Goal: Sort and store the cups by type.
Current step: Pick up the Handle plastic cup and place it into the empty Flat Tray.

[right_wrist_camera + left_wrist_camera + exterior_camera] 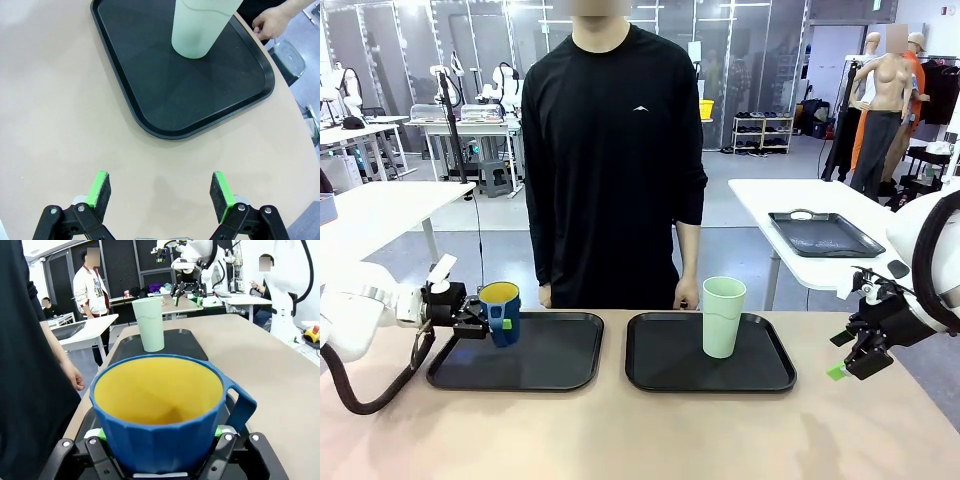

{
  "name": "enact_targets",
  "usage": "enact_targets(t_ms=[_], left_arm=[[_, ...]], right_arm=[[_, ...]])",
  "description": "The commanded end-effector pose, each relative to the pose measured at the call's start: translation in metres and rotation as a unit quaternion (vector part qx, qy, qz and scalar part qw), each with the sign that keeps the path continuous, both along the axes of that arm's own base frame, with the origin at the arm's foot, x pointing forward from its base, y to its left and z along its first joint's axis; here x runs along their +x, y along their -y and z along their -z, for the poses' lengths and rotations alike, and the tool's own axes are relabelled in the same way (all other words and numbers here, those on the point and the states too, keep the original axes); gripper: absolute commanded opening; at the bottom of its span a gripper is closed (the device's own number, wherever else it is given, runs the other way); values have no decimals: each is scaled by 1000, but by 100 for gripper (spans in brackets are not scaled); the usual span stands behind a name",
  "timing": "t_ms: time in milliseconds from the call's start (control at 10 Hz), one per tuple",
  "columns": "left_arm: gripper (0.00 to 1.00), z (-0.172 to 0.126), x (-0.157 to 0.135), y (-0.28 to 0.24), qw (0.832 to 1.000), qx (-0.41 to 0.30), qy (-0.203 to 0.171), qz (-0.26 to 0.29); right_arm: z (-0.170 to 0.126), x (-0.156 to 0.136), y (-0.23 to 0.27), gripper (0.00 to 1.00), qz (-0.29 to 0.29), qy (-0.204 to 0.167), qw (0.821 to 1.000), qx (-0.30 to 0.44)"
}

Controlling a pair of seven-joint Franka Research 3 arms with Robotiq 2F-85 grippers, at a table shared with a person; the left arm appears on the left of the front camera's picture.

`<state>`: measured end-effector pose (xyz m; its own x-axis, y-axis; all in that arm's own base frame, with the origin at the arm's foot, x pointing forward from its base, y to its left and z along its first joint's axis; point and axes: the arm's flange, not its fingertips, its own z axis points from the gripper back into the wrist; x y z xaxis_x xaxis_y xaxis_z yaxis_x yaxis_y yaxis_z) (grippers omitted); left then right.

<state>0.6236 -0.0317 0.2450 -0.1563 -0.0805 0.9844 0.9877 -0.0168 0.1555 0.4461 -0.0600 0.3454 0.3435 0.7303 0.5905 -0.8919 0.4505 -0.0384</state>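
Note:
A dark blue mug [502,312] with a yellow inside is held over the left black tray [535,365], my left gripper [480,320] shut on it. In the left wrist view the blue mug [160,412] sits between the green pads [101,433], handle to the right. The pale mint-green tumbler [723,316] stands upright on the right black tray [665,365]; the same tumbler [202,25] shows in the right wrist view. My right gripper [848,365] hangs open right of that tray, and in its own view the right gripper [161,190] has nothing between its fingers.
A person in black stands at the table's far edge, hands [686,296] resting near the trays. Bare tan tabletop [640,440] runs along the near side. Another white table with a dark tray [825,235] stands behind on the right.

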Motion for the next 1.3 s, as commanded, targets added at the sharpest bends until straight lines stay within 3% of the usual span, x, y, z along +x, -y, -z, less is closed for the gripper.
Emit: enact_targets(t_ms=[0, 200, 600, 1200], left_arm=[[74, 11, 14, 4, 1000, 12, 21, 2], [74, 18, 18, 4, 999, 24, 32, 2], [74, 41, 34, 8, 999, 9, 17, 43], [74, 60, 37, 6, 999, -10, 0, 46]], right_arm=[[2, 1, 0, 100, -2, 3, 1000, 2], [2, 1, 0, 100, -2, 3, 1000, 2], [2, 1, 0, 100, -2, 3, 1000, 2], [2, 1, 0, 100, -2, 3, 1000, 2]])
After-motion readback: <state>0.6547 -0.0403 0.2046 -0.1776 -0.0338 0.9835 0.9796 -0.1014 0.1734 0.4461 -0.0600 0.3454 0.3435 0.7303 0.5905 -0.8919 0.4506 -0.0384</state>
